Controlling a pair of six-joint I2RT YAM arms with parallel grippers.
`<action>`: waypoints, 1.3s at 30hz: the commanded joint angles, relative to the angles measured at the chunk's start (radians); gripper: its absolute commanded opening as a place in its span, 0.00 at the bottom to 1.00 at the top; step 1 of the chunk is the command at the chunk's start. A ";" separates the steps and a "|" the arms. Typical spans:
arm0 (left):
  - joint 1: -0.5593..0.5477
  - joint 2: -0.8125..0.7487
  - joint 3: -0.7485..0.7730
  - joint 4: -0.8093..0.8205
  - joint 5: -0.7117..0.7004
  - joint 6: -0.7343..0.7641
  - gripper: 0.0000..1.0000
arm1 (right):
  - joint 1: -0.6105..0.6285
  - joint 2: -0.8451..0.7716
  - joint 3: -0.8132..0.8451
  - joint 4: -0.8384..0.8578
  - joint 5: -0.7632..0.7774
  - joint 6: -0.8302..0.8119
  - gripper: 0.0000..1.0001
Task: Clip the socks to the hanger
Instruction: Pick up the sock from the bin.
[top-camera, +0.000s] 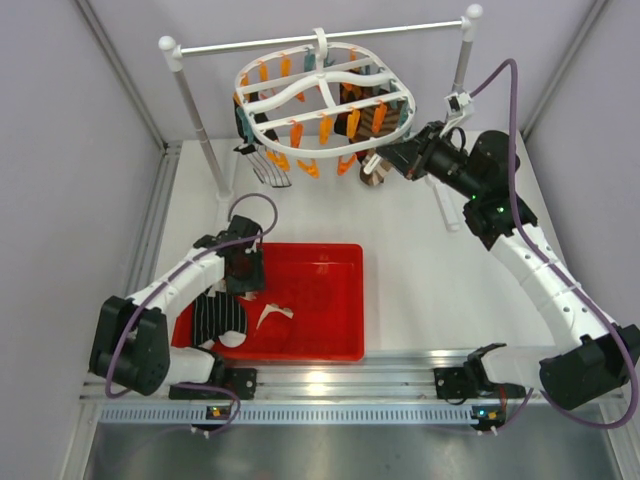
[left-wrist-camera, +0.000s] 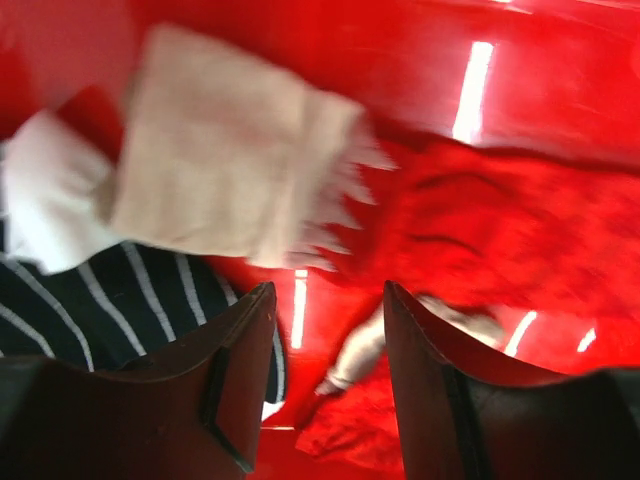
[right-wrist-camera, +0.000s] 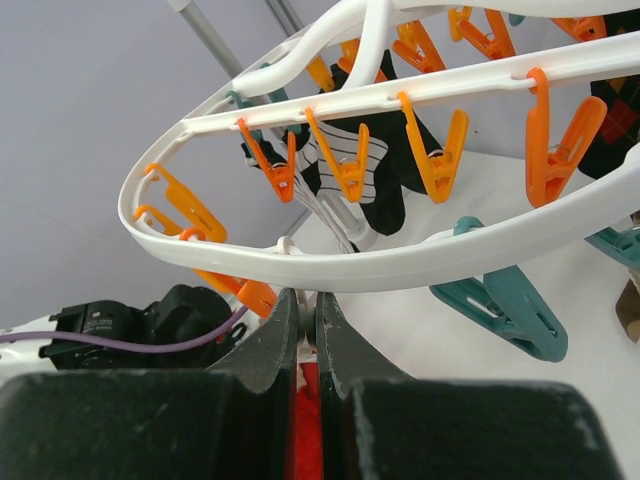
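The white hanger (top-camera: 320, 100) hangs from a rod, its orange and teal clips dangling. A black striped sock (top-camera: 265, 165) and a brown sock (top-camera: 377, 120) are clipped to it. My right gripper (top-camera: 388, 152) is at its near right rim. In the right wrist view the right gripper (right-wrist-camera: 306, 292) is shut on a thin white part just under the hanger's rim (right-wrist-camera: 400, 268). My left gripper (top-camera: 245, 275) is down in the red tray, open (left-wrist-camera: 328, 300) over a dark red sock (left-wrist-camera: 480, 230). A pale sock (left-wrist-camera: 220, 170) and a black striped sock (left-wrist-camera: 90, 300) lie to its left.
The red tray (top-camera: 300, 355) sits at the near left of the table. The white rod (top-camera: 320, 38) rests on two posts at the back. Grey walls close in on both sides. The black striped sock (top-camera: 215, 318) with a white heel and toe lies at the tray's near left.
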 joint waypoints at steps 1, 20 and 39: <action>0.029 -0.004 -0.023 0.067 -0.101 -0.117 0.52 | -0.012 -0.025 -0.010 0.004 0.011 -0.014 0.00; 0.043 0.036 0.010 0.061 -0.228 -0.447 0.51 | -0.012 -0.028 -0.030 0.025 0.011 0.015 0.00; -0.008 0.098 0.059 0.148 -0.164 -0.313 0.00 | -0.017 -0.034 -0.026 0.022 0.028 0.006 0.00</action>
